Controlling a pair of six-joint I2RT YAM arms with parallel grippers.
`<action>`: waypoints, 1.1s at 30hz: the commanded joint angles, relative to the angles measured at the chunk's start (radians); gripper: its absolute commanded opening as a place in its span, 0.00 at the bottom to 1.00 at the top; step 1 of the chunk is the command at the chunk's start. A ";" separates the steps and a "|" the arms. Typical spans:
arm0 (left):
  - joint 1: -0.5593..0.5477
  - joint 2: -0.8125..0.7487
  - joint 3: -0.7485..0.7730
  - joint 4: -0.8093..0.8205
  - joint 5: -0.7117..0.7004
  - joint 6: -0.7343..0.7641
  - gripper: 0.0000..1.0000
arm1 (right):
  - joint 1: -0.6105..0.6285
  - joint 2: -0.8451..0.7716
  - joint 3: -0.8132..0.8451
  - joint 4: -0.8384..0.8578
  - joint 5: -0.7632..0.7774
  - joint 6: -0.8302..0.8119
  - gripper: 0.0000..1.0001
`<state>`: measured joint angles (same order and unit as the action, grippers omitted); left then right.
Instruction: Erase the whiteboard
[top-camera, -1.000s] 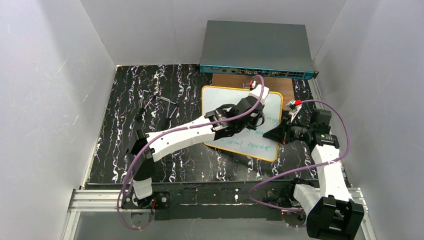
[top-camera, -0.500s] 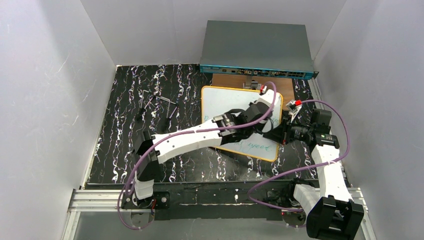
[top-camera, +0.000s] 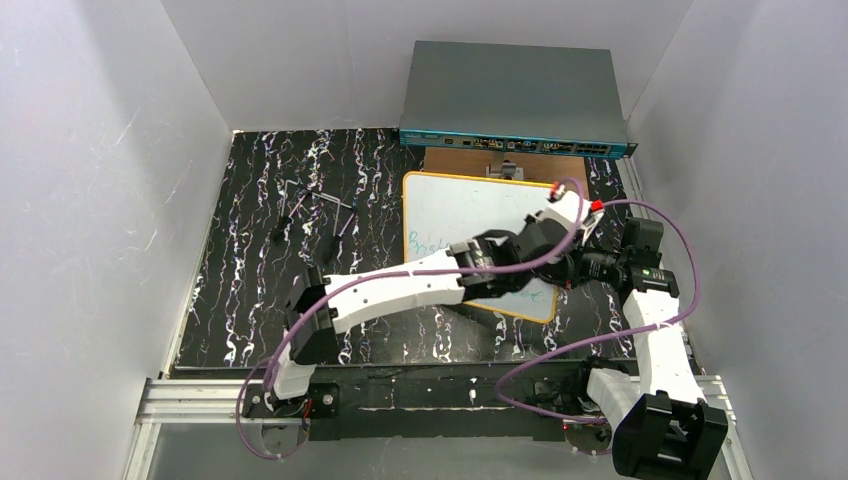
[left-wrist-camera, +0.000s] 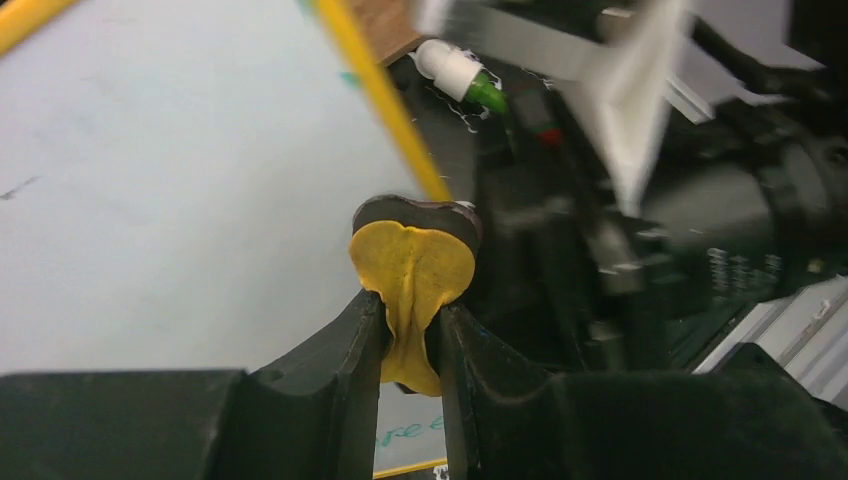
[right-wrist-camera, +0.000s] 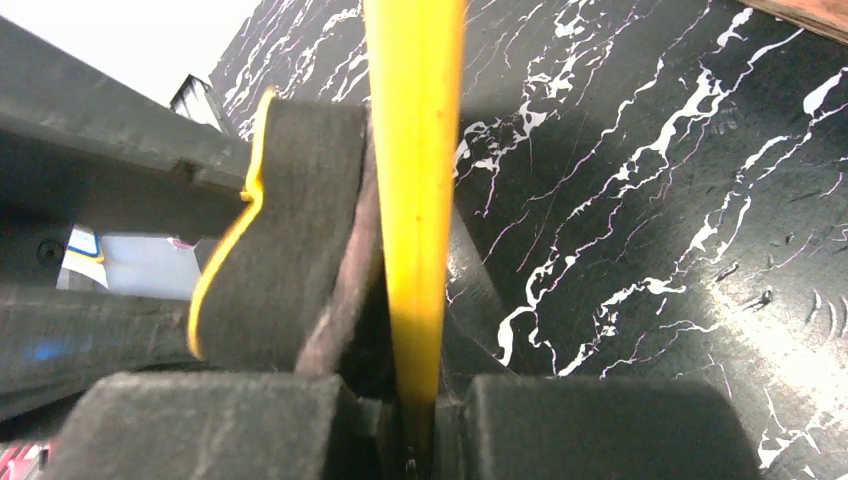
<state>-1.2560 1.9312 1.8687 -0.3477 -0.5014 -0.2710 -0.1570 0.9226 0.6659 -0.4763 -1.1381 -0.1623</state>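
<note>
Moved since one second ago: the left arm, from the whiteboard's middle out to its right rim, the eraser going with it. The right arm and the whiteboard lie as they did.

1. Whiteboard (top-camera: 450, 205): white, orange-yellow rim, held up above the tabletop (top-camera: 250, 260) right of centre. Its far edge overlaps a brown board (top-camera: 455, 160). Green-blue writing (top-camera: 425, 243) shows near the left edge. The middle right part is hidden under the left arm, and the upper area reads blank.

2. Left fingers (left-wrist-camera: 340, 350): narrow, pinching the eraser (left-wrist-camera: 413, 270). It is a yellow body with a dark felt face, its tip at the board's right rim.

3. Right fingers (right-wrist-camera: 590, 420): clamped on the whiteboard's right rim, the yellow strip running straight up between them. The eraser's felt stands just beside that rim on the board side in the right wrist view.

4. Marker (left-wrist-camera: 460, 78): white barrel, green end, lying on the tabletop just outside the rim, far of the eraser.

5. Grey switch (top-camera: 515, 95): rack-type box with a blue front strip, at the tabletop's far edge behind the brown board.

6. Metal rods (top-camera: 320, 205): thin, bent, on the tabletop's left part, well apart from the whiteboard.
</note>
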 joint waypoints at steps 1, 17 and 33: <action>-0.025 0.042 0.081 -0.026 -0.047 0.073 0.00 | 0.006 -0.024 0.052 0.047 -0.128 -0.034 0.01; -0.008 0.004 0.028 -0.014 -0.019 0.052 0.00 | 0.005 -0.028 0.052 0.047 -0.132 -0.035 0.01; -0.021 -0.028 -0.033 0.010 0.084 0.093 0.00 | 0.003 -0.028 0.053 0.046 -0.132 -0.034 0.01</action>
<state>-1.2293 1.9316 1.8706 -0.3611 -0.4347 -0.2111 -0.1635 0.9234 0.6659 -0.4831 -1.1305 -0.1429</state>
